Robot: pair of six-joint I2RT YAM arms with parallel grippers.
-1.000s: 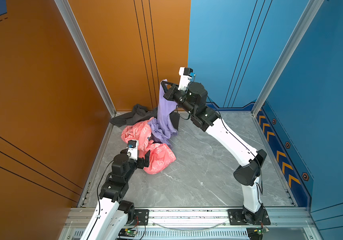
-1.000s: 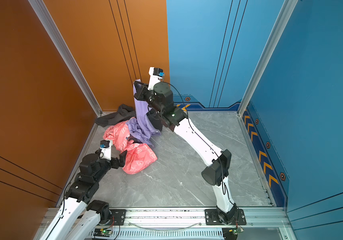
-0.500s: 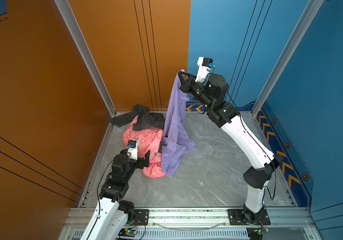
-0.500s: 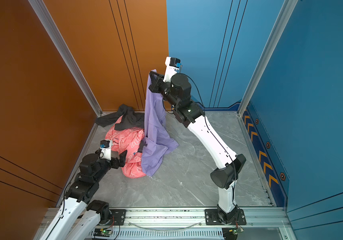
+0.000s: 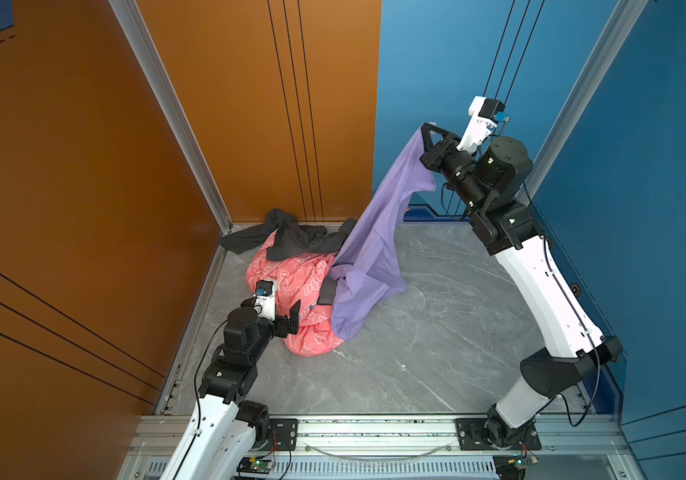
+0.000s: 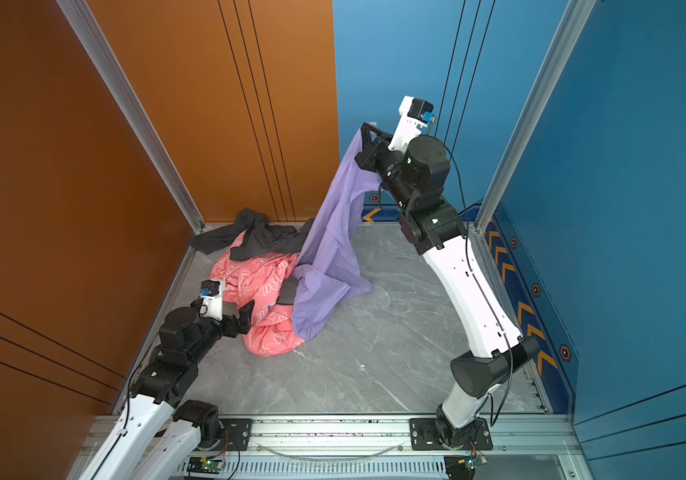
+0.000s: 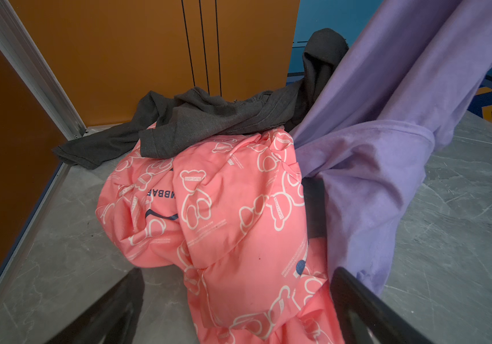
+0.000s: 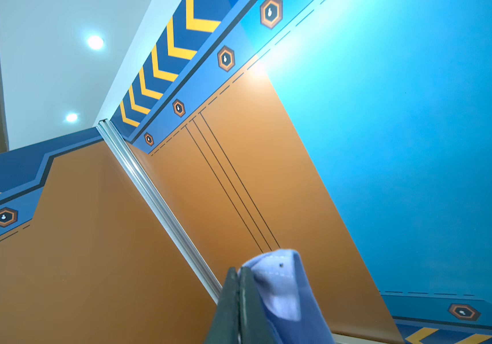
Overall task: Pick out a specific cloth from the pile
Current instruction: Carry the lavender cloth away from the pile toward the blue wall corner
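Swung away from the pile since half a second ago, the right arm now pulls the cloth point(image 5: 374, 232) into a long slant rather than a near-vertical hang. The lavender cloth point(image 6: 333, 232) runs from the right fingers point(image 5: 430, 133), raised near the blue back wall, down to the pile point(image 5: 291, 266), where its lower end lies bunched against the heap and spreads onto the grey tabletop point(image 5: 436, 332). In the right wrist view the right fingers point(image 8: 238, 297) are pressed together on a hemmed corner of the cloth point(image 8: 280, 286).

A dark grey garment point(image 5: 287, 237) lies over the far side of the pile, one part rising behind the taut cloth point(image 7: 372, 149). The pile has kept its place by the orange wall, and the left arm has not shifted.

Beneath the grey garment sits a coral-pink garment point(image 7: 223, 223) printed with white outline bears. Dark letters on it read roughly "MBA", the rest folded away; the small lettering inside the bears is too fine to read.

The left fingers point(image 5: 294, 309) stand apart low beside the pile. In the left wrist view the left fingers point(image 7: 367, 306) flank the near end of the pink garment; whether they touch it I cannot tell.
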